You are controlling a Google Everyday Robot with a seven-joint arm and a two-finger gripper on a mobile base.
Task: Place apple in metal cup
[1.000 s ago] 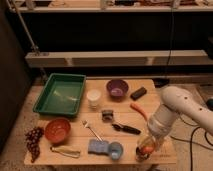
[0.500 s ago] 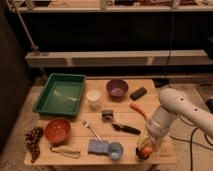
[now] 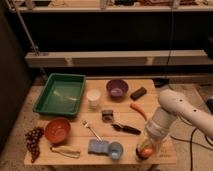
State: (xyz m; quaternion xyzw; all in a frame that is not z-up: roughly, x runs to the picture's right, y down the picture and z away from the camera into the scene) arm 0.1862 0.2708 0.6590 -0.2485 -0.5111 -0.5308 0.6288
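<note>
The apple [image 3: 146, 151] is a small yellow-orange fruit at the front right of the wooden table [image 3: 75, 120]. My gripper [image 3: 145, 149] is above it, with the white arm [image 3: 172, 107] rising behind to the right. The metal cup [image 3: 107, 115] is small and dark inside. It stands upright in the middle of the table, to the left of and behind the gripper, and is apart from it.
A light blue cup [image 3: 115, 150] and a blue sponge [image 3: 97, 146] sit just left of the gripper. A black-handled tool [image 3: 126, 128] and a carrot [image 3: 138, 109] lie between gripper and metal cup. Further off are a white cup [image 3: 93, 97], purple bowl [image 3: 117, 89], green tray [image 3: 61, 93], orange bowl [image 3: 57, 130] and grapes [image 3: 34, 140].
The gripper has moved slightly down. The gripper stays above the apple, which has not visibly moved.
</note>
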